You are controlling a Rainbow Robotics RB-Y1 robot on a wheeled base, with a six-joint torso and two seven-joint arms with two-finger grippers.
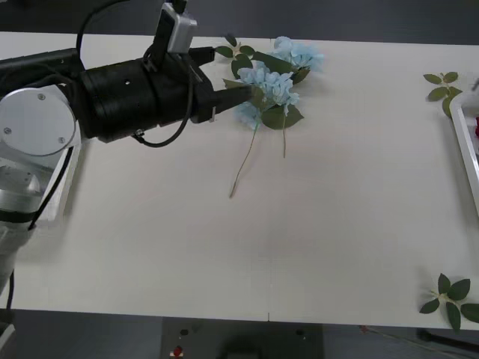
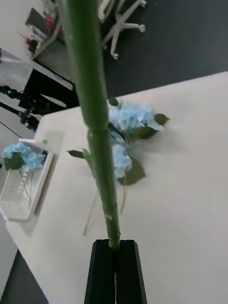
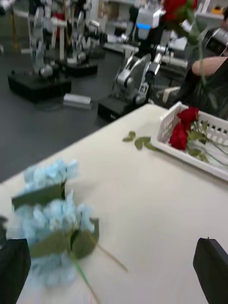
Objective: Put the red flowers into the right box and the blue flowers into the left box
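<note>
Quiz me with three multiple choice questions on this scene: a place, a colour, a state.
1. Where are the loose blue flowers? A on a chair; B on the table, far side, by the left gripper; C on the floor.
2. What colour is in the right box? A red; B blue; C yellow.
3. The right gripper has its jaws: A wide open; B shut on a leaf sprig; C shut on a green stem.
Answers: B, they lie at the left arm's tip; A, red flowers lie in it; C, the stem rises from closed jaws.
</note>
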